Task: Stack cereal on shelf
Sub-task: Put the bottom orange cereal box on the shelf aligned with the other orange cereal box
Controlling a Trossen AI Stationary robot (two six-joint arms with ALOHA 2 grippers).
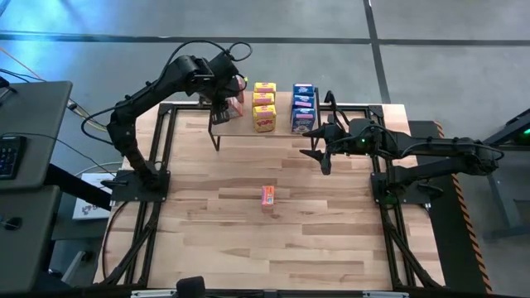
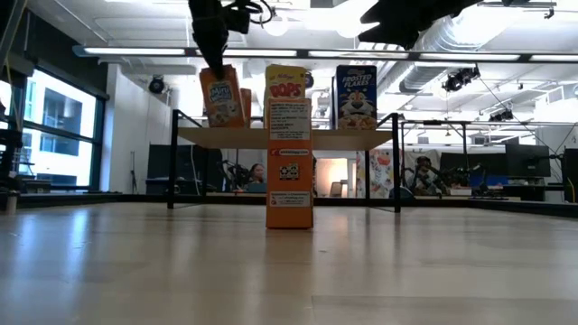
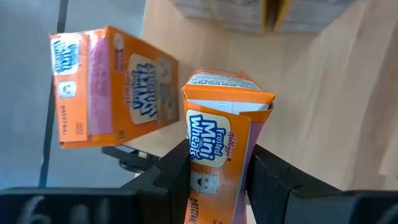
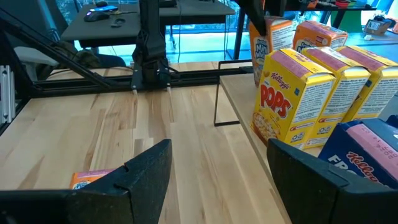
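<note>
My left gripper [image 2: 213, 61] is shut on an orange-red cereal box [image 2: 221, 96] over the left end of the shelf [image 1: 281, 124], the box's lower end at about the level of the shelf top. A second orange-red box [image 3: 106, 93] stands on the shelf just beside it. Further along the shelf top stand yellow boxes [image 1: 263, 104] and blue boxes [image 1: 302, 104]. One more orange-red box [image 1: 268, 197] stands upright on the table's middle. My right gripper [image 1: 319, 146] hovers open in front of the shelf's right part, holding nothing. My left gripper pinches the orange-red box between its two fingers, one on each broad face, at the box's upper end. The fingers come steeply from above. The box hangs below them, slightly tilted; whether its lower end [image 2: 226, 123] touches the shelf top I cannot tell.
The shelf stands on thin black legs [image 4: 216, 102] at the table's far side. Bare wooden tabletop [image 1: 248, 240] lies around the lone box. Black arm bases [image 1: 137, 184] sit at the table's left and right edges.
</note>
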